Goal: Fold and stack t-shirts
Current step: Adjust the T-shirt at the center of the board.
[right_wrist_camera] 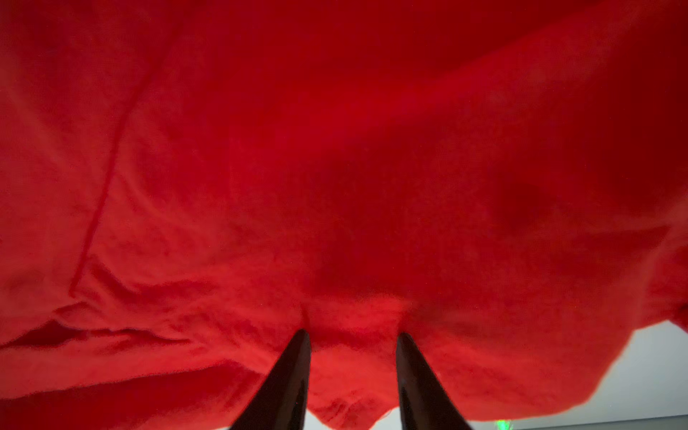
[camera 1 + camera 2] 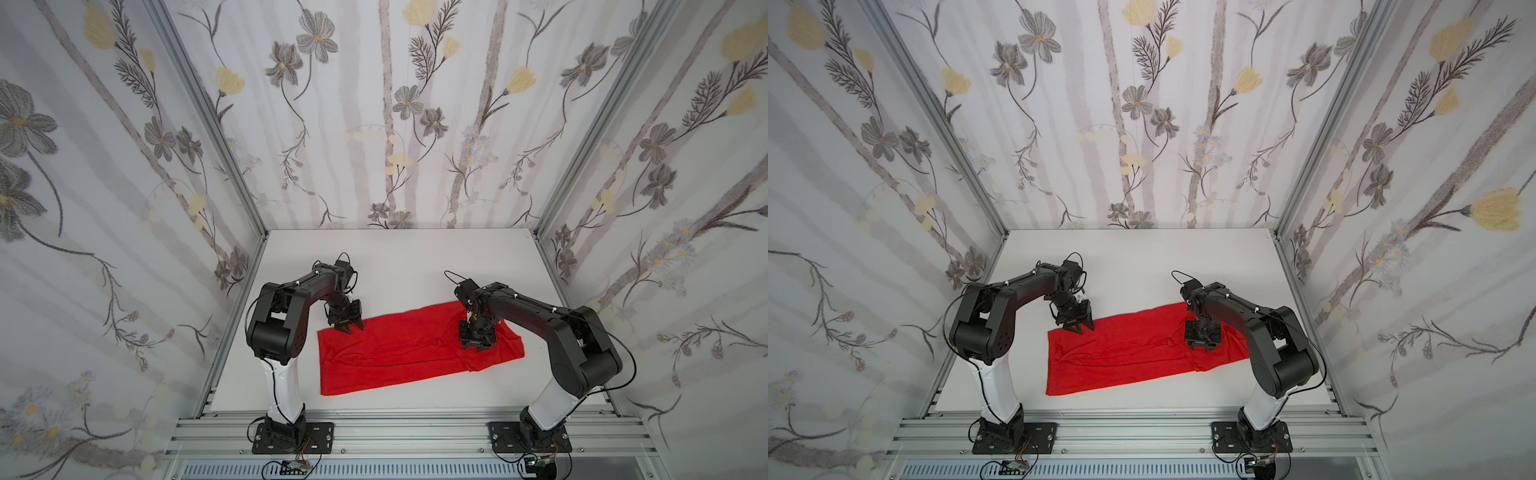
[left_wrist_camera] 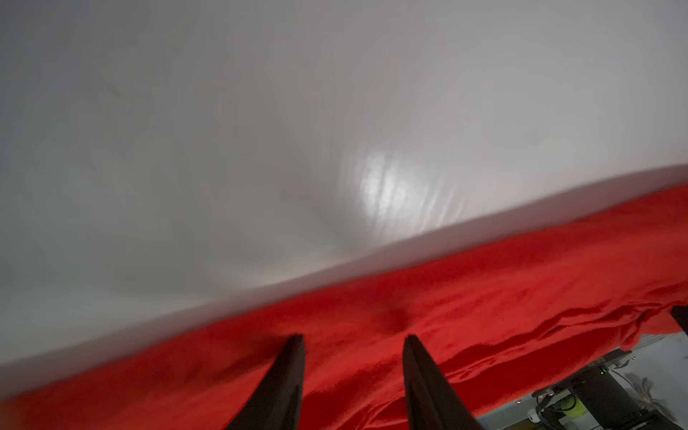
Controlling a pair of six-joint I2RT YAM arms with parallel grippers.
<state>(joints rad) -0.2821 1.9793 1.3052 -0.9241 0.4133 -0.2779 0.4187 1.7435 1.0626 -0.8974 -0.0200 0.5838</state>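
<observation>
Wrinkles cross the red t-shirt (image 2: 399, 357), spread long on the table (image 2: 395, 266) in both top views. The wrist views show the finger gaps: left gripper (image 3: 352, 338) and right gripper (image 1: 352, 335) both stand parted over fabric, gripping nothing.

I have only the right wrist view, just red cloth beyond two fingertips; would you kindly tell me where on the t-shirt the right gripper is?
Observer: In both top views the right gripper is over the right end of the t-shirt, inside its edges.
Operator: Thank you; and the left gripper?
Observer: The left gripper is at the t-shirt's far left corner, jaws apart.
Operator: How does the t-shirt lie?
Observer: As a long strip across the white table, right end farther from the arm bases.
</observation>
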